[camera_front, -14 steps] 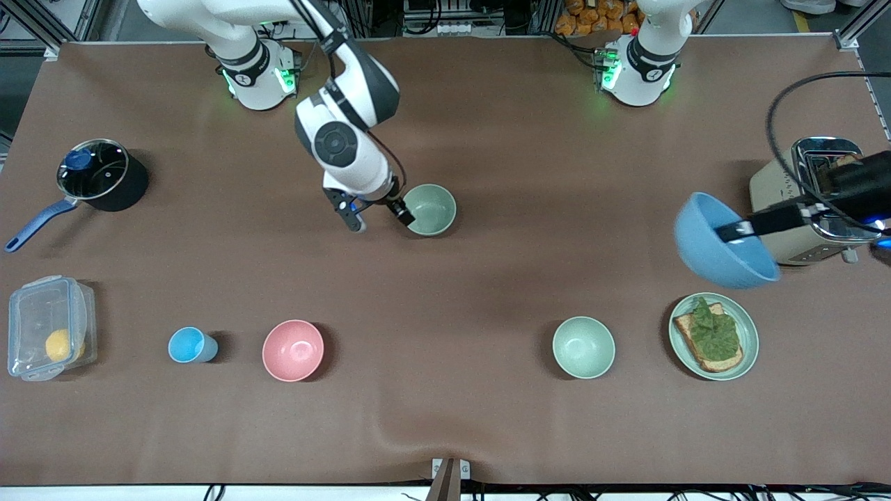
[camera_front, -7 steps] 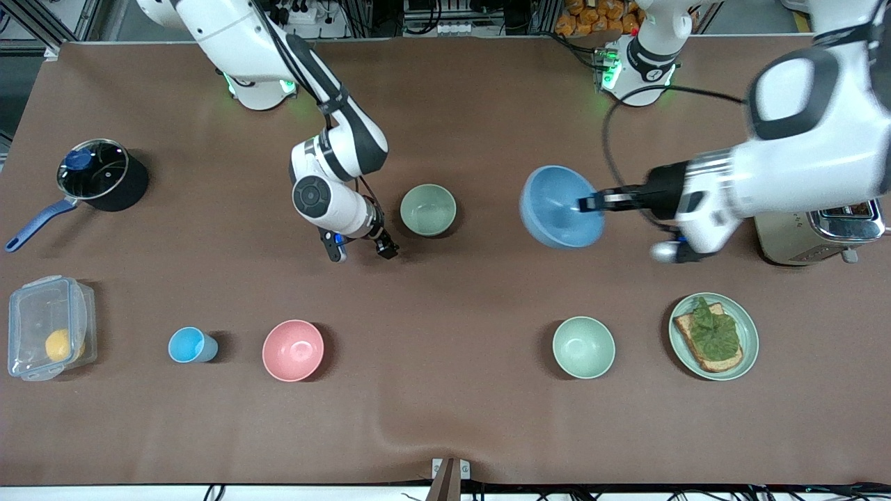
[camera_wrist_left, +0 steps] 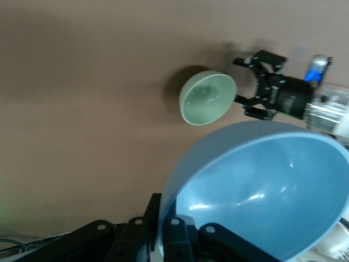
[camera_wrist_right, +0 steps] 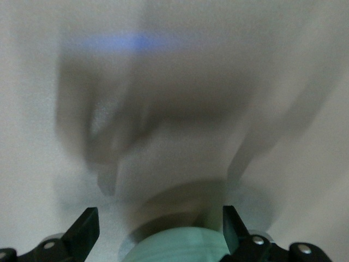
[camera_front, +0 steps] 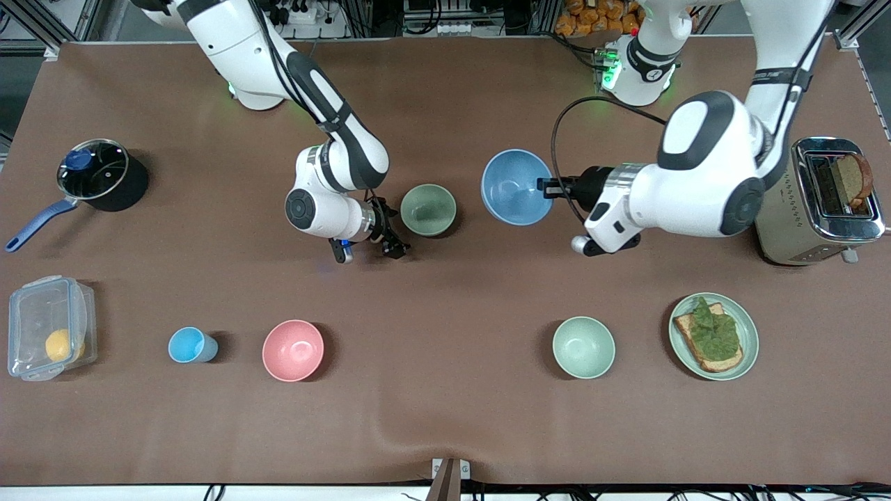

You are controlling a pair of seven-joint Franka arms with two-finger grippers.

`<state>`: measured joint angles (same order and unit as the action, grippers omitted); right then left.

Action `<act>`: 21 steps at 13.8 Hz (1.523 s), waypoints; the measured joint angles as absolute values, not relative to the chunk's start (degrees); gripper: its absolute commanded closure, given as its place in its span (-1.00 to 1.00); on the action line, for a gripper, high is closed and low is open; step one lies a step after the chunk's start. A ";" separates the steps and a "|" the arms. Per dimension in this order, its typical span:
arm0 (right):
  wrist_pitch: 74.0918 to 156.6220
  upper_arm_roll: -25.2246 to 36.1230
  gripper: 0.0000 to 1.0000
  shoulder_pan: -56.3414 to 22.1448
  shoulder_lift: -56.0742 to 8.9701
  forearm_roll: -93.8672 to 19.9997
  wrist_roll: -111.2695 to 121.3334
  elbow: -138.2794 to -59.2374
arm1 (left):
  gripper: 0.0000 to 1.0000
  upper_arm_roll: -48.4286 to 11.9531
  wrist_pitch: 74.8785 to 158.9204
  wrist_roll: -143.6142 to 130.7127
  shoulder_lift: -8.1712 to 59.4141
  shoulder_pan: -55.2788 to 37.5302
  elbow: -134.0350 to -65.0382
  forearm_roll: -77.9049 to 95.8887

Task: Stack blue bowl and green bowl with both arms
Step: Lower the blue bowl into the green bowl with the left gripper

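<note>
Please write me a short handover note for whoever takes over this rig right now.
Left claw: shut on the rim of the blue bowl, holding it in the air beside the green bowl.
Right claw: open, low beside the green bowl at the right arm's side of it, holding nothing.
Green bowl: upright on the table. A second green bowl sits nearer the front camera, untouched.
Done: blue bowl picked up and brought to the middle.
Left: the bowls are not yet stacked; one must be nested in the other and released.
</note>
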<state>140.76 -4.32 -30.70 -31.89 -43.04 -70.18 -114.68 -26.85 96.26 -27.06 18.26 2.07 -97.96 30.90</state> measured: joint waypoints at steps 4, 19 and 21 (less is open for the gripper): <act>140.76 -4.26 -1.00 -30.68 -32.11 -44.45 -69.91 -115.41 | 1.00 -27.03 113.86 -29.09 18.23 -5.71 -111.25 30.74; 140.77 -4.19 -1.00 -30.51 -32.14 -48.50 -66.98 -115.49 | 1.00 -26.64 127.45 -36.66 29.72 -16.52 -108.64 28.39; 140.76 -4.21 -1.00 -30.51 -32.14 -48.50 -66.91 -115.49 | 1.00 -26.61 128.41 -37.47 31.69 -17.65 -107.68 27.81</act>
